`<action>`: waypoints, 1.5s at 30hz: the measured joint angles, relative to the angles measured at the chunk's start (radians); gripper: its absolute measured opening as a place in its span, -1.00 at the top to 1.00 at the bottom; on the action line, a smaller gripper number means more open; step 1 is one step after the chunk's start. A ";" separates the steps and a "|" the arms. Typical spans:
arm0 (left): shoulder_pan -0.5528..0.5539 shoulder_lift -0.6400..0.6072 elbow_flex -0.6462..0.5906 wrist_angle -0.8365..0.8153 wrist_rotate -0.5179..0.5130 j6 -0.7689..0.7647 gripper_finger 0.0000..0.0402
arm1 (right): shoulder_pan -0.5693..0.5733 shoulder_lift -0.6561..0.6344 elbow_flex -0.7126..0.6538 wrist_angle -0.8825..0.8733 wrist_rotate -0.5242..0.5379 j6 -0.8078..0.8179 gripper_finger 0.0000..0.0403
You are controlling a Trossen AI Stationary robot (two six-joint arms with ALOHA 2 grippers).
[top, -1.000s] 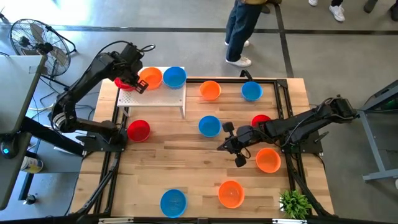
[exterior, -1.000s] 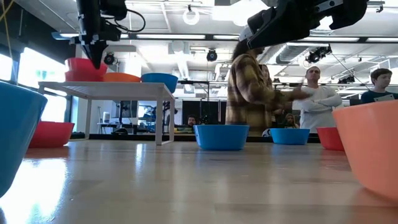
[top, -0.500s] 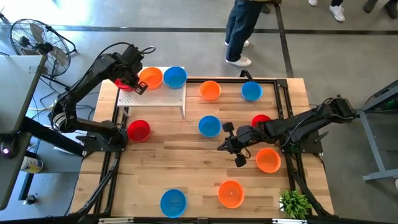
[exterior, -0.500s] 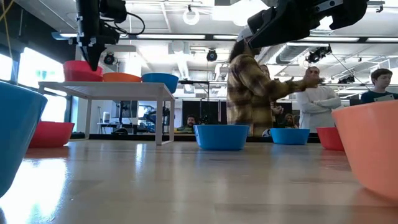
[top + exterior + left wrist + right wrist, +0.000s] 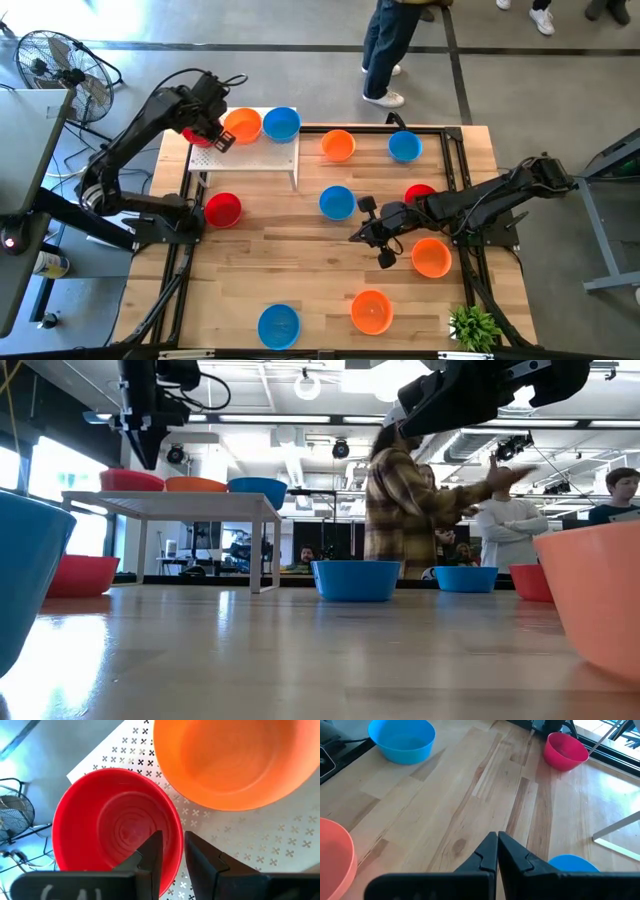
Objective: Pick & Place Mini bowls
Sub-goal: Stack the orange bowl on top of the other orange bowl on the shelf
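Observation:
A red mini bowl (image 5: 115, 825) sits upright on the white perforated board (image 5: 240, 835) at the table's far left, beside an orange bowl (image 5: 230, 760) and a blue bowl (image 5: 281, 124). My left gripper (image 5: 172, 840) hovers just over the red bowl's rim nearest the orange bowl. It is open, one finger above the bowl's inside and one outside it, with a gap to the rim in the low view (image 5: 143, 463). My right gripper (image 5: 497, 837) hangs shut above the bare wood at mid-right (image 5: 355, 237), holding nothing.
More bowls stand on the wooden table: orange (image 5: 338, 145), blue (image 5: 404, 146), blue (image 5: 337, 202), red (image 5: 420, 195), red (image 5: 222, 209), orange (image 5: 431, 257), orange (image 5: 371, 311), blue (image 5: 278, 326). A small plant (image 5: 474, 328) is at the near right corner. People stand beyond the far edge.
My left gripper has opened and let go of the red bowl while staying in place. The bowl, held a little raised before, has dropped and now sits level on the white board next to the orange one.

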 joint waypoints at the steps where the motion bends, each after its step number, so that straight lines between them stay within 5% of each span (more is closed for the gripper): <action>1: 0.000 -0.004 0.000 0.000 0.002 0.006 0.62 | 0.000 0.000 0.000 0.000 0.000 0.000 0.99; 8: -0.010 -0.091 0.000 0.047 0.054 0.045 0.76 | 0.000 0.000 0.000 0.000 0.000 0.008 1.00; 13: -0.157 -0.173 -0.011 0.163 0.158 0.031 0.98 | -0.010 0.000 -0.007 0.005 0.001 0.028 1.00; 22: -0.557 -0.306 -0.316 0.725 0.139 -0.033 0.99 | -0.046 0.000 -0.201 0.378 -0.015 0.157 1.00; 27: -0.719 -0.312 -0.522 1.079 0.118 0.008 0.99 | -0.046 0.000 -0.239 0.467 0.066 0.247 0.98; 37: -0.868 -0.289 -0.822 1.666 0.116 0.020 0.99 | -0.039 -0.080 -0.240 0.327 0.238 0.440 0.78; 45: -0.878 -0.289 -0.947 1.838 0.117 -0.010 0.99 | 0.039 -0.242 -0.210 -0.080 0.282 0.642 0.39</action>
